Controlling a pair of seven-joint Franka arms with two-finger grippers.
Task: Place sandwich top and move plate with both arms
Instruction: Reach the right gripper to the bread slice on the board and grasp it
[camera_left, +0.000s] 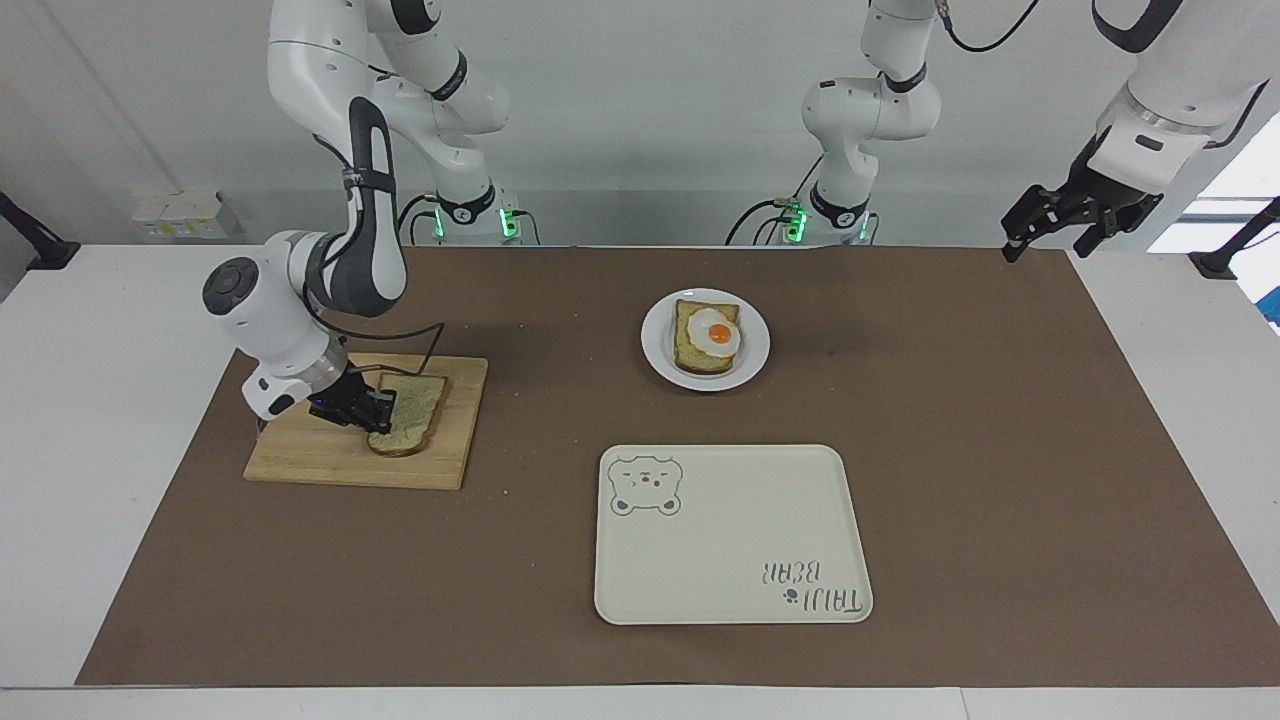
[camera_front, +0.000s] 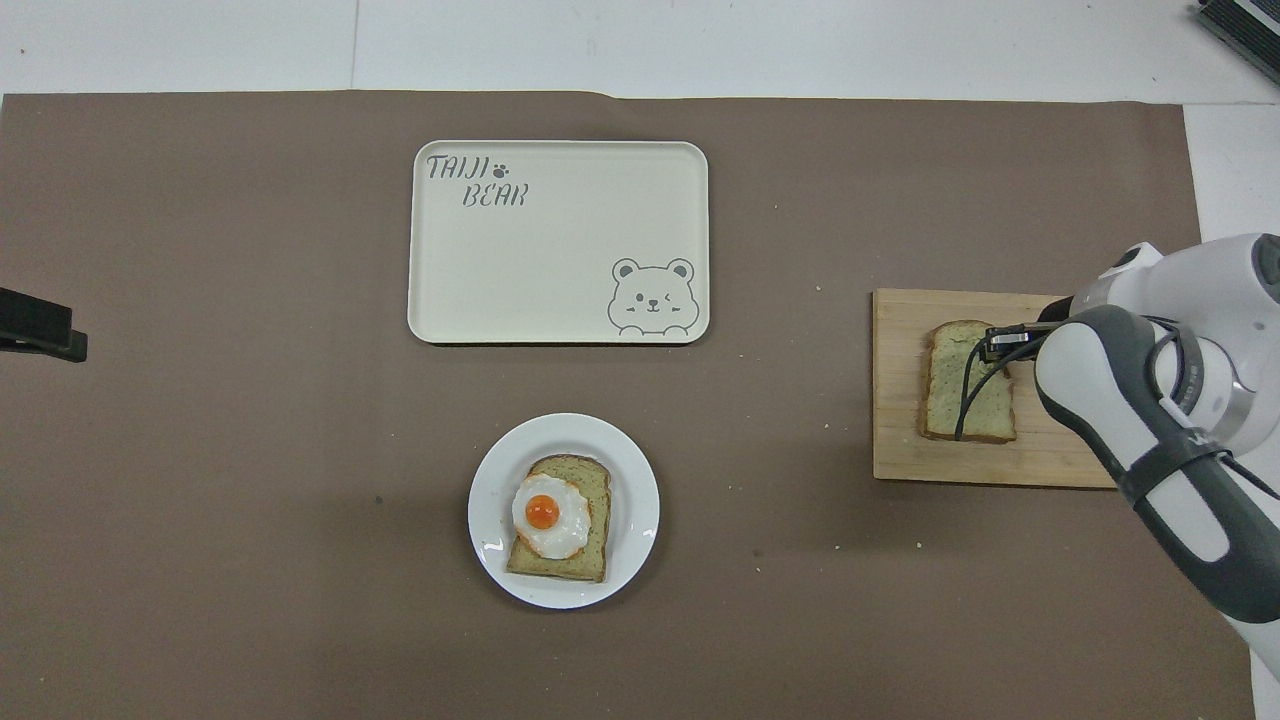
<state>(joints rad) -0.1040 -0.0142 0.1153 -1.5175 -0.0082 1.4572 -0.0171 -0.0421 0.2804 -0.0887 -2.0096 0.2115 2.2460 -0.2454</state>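
Soft bread could tear or slip as the right hand (camera_left: 378, 412), pinched shut on the sandwich top (camera_left: 410, 425), lifts; the left hand (camera_left: 1066, 222) waits open.

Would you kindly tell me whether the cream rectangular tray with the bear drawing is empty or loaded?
Empty. The cream rectangular tray with the bear drawing shows only its printed bear and lettering; nothing lies on it in either view.

My arms (camera_left: 330, 70) are glossy white shells with dark grey joint bands and a grey strap. Thin black cables trail to my black hands (camera_left: 378, 412). Green lights glow at my bases (camera_left: 505, 218).
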